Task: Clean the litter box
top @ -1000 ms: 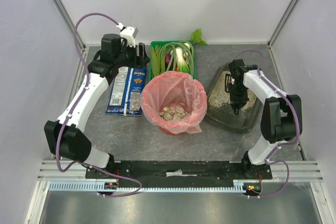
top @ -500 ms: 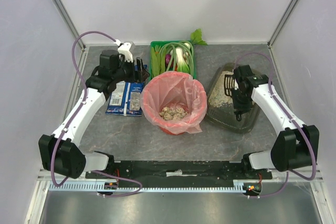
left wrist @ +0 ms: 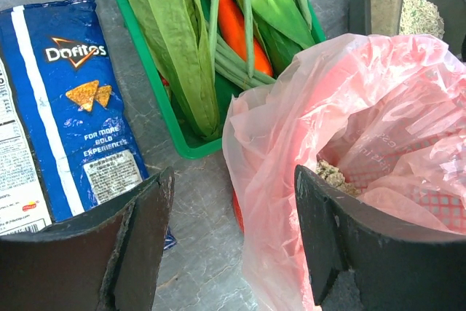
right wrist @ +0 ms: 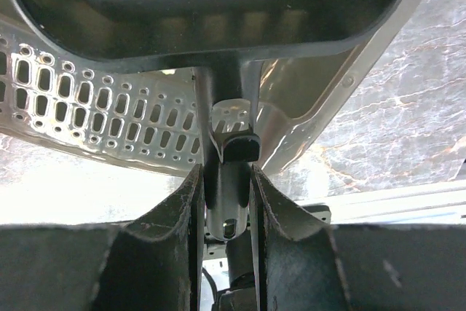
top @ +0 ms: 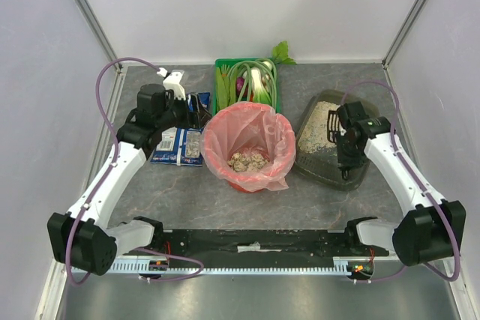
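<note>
table [top: 187, 192]: grey stone top, holds everything
litter box [top: 315, 164]: right side, just beside the bin, beige litter showing at far end
bin [top: 279, 157]: centre, red, pink bag liner, clumps at the bottom
crate [left wrist: 188, 151]: green, behind the bin, full of vegetables
chip bag [left wrist: 65, 114]: blue, flat, left of the bin
scoop [right wrist: 218, 5]: black, slotted, above the litter box
right gripper [right wrist: 226, 180]: clenched on the scoop handle
left gripper [left wrist: 233, 180]: released, jaws wide apart, hovers between chip bag and bin

The right gripper [right wrist: 227, 180] clamps the black scoop [right wrist: 218, 34] by its handle. Its slotted head fills the upper edge. Grey marbled table [right wrist: 408, 129] shows at the right edge.
</note>
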Available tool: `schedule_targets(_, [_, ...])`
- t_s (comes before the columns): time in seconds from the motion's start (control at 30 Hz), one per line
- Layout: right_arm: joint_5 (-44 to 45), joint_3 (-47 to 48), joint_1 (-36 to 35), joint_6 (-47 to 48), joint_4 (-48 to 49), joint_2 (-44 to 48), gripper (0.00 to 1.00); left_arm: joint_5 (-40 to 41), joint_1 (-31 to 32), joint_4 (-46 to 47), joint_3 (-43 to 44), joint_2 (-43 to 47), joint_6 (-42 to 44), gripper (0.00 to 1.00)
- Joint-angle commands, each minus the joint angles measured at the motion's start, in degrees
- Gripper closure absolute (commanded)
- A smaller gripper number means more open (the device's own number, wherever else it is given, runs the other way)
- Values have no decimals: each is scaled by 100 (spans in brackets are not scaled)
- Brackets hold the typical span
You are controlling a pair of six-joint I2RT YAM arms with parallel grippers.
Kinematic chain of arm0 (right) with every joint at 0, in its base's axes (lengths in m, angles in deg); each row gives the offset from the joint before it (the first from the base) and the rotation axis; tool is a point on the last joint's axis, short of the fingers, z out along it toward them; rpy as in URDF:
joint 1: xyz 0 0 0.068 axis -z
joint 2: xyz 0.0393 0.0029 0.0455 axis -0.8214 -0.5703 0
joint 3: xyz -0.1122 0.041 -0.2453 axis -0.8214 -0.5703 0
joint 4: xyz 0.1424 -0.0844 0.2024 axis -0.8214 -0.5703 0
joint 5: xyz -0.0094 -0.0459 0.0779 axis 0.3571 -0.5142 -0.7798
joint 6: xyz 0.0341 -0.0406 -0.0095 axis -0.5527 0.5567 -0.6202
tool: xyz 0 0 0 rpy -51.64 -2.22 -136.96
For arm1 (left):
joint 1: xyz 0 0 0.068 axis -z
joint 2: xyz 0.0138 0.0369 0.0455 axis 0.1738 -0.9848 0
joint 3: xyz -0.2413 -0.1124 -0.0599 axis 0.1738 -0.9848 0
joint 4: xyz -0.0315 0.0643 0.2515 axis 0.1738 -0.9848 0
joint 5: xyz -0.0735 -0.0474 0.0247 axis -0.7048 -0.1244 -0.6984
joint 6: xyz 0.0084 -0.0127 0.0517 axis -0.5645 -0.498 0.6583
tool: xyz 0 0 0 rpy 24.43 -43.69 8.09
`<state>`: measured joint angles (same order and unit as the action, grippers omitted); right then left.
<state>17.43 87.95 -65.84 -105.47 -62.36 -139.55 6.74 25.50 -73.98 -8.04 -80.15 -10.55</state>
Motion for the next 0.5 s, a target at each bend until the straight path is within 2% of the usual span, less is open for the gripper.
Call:
schedule_targets(0.0, [-255,85,-317,-290,-105,-159,100,28,51,153,0,165,133,27])
schedule_targets(0.03, [-64,164,-623,-334,-331,-325,100,36,60,153,0,166,151,27])
schedule_targets(0.07, [556,199,-670,-378,-420,-370,100,54,60,144,-9,183,159,27])
schedule_targets(0.13, [991,252,-574,-422,-387,-336,100,71,77,144,-9,166,168,27])
schedule_targets(0.17, [941,296,-513,-413,-334,-335,100,63,77,135,-9,157,168,27])
schedule_targets(0.27, [-94,305,-774,-633,-106,-441,100,1,104,144,0,122,151,27])
schedule_targets(0.33, [400,348,-951,-668,-315,-563,100,1,121,144,-9,122,151,27])
schedule_targets(0.4, [1095,366,-725,-624,-368,-520,100,28,148,144,-9,122,160,27])
schedule_targets(0.47, [609,542,-635,-641,-343,-450,100,28,165,144,-9,122,177,27])
